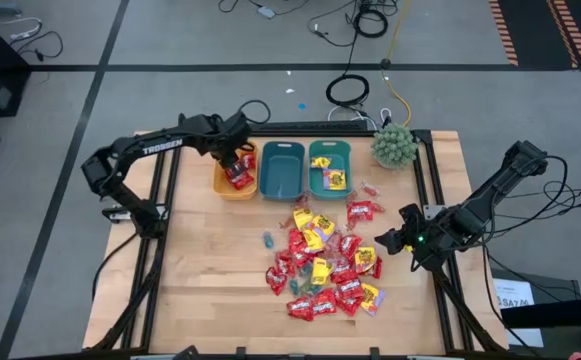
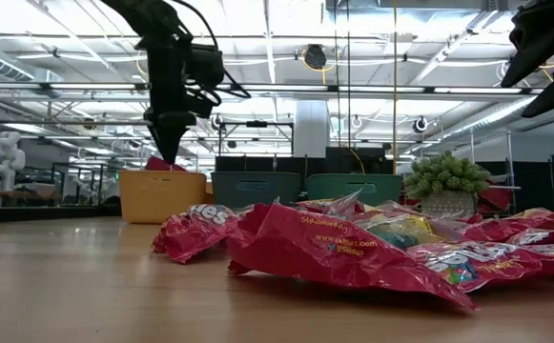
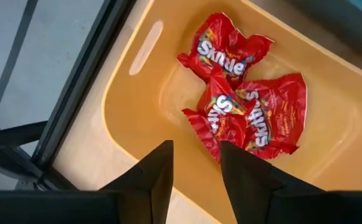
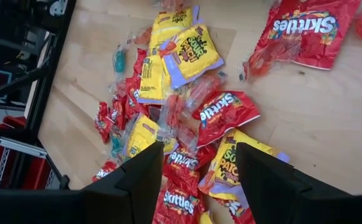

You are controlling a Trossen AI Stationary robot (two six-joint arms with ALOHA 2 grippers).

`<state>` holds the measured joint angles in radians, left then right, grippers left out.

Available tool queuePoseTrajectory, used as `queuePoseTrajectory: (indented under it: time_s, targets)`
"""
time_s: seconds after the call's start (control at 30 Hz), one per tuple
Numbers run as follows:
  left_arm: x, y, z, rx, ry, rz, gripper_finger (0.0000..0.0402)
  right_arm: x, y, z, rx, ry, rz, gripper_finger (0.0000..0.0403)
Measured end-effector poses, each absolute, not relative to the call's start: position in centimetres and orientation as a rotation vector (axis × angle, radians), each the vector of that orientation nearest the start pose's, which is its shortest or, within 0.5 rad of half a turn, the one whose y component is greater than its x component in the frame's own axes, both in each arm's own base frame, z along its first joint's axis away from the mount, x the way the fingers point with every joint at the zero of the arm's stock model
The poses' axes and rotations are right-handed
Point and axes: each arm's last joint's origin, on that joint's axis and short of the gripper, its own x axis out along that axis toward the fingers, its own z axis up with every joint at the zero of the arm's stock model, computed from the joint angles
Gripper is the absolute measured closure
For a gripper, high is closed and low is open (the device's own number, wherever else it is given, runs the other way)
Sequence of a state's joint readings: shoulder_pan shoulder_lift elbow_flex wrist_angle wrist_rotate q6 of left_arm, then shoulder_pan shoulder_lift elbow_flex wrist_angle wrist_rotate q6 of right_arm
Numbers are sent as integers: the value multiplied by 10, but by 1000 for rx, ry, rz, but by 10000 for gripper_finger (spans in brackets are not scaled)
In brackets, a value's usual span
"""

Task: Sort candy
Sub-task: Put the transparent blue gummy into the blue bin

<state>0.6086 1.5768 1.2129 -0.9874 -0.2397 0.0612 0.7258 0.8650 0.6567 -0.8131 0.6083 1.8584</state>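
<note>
A heap of candy (image 1: 328,262), red and yellow packets and tiny wrapped pieces, lies on the wooden table right of centre; it also shows in the right wrist view (image 4: 187,112). Three red packets (image 3: 243,106) lie in the orange bin (image 1: 222,180). A yellow packet (image 1: 335,180) lies in the right teal bin (image 1: 328,152). My left gripper (image 3: 196,149) hangs open and empty just above the orange bin, fingers pointing down (image 2: 167,143). My right gripper (image 4: 199,152) is open and empty above the heap's right edge (image 1: 402,240).
An empty teal bin (image 1: 282,170) stands between the orange bin and the right teal bin, along the table's far edge. A green spiky plant (image 1: 394,146) stands at the far right corner. Bare wood (image 1: 210,270) lies left of the heap.
</note>
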Motion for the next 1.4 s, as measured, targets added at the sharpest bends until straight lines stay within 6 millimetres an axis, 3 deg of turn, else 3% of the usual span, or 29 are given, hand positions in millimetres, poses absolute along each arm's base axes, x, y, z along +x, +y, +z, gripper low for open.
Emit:
queuePoseTrajectory:
  time_s: [0.37, 0.63, 0.87, 1.03, 1.23, 1.4]
  targets:
    - [231, 165, 260, -249, 1296, 727, 260, 122, 86, 234, 1116, 594, -598, 209]
    - [226, 136, 291, -425, 1083, 692, 260, 122, 86, 234, 1063, 609, -582, 209]
    - [226, 90, 319, -604, 882, 652, 260, 122, 86, 234, 1004, 625, -558, 209]
    - [237, 47, 322, -731, 837, 645, 261, 122, 87, 235, 963, 646, -526, 209]
    - [258, -14, 309, -820, 763, 731, 265, 123, 90, 234, 908, 726, -447, 209]
    - [281, -54, 283, -918, 744, 771, 265, 122, 92, 234, 860, 784, -392, 209]
